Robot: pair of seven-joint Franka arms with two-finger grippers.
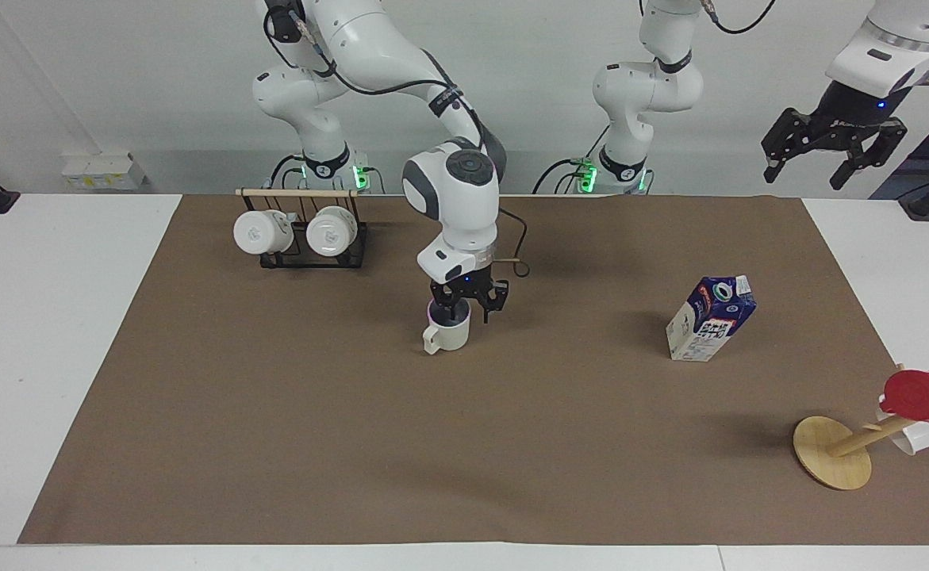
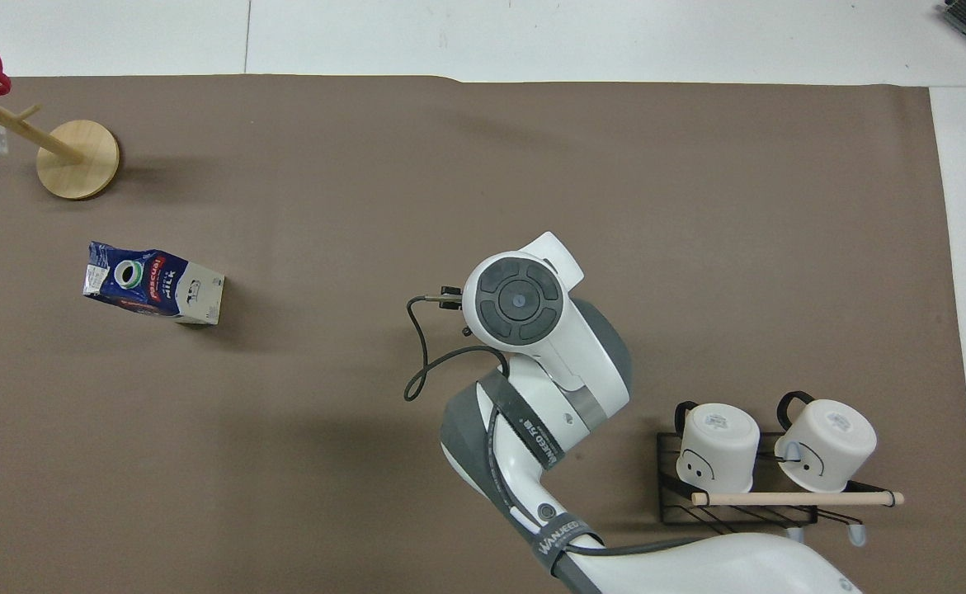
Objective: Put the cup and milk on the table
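The cream cup (image 1: 447, 334) stands upright on the brown sheet of the table (image 1: 274, 444), about midway between the two arms' ends, its handle turned away from the robots. My right gripper (image 1: 469, 307) hangs just above its rim, open and holding nothing. In the overhead view the right arm's wrist (image 2: 518, 299) hides the cup. The milk (image 1: 711, 318) (image 2: 153, 283), a blue and white carton, stands on the sheet toward the left arm's end. My left gripper (image 1: 833, 151) waits open, high in the air past that end of the table.
A black rack (image 1: 301, 238) (image 2: 738, 495) with two white mugs sits close to the robots at the right arm's end. A wooden stand (image 1: 831, 452) (image 2: 78, 147) carrying a red cup (image 1: 927, 396) leans at the left arm's end, farther out than the milk.
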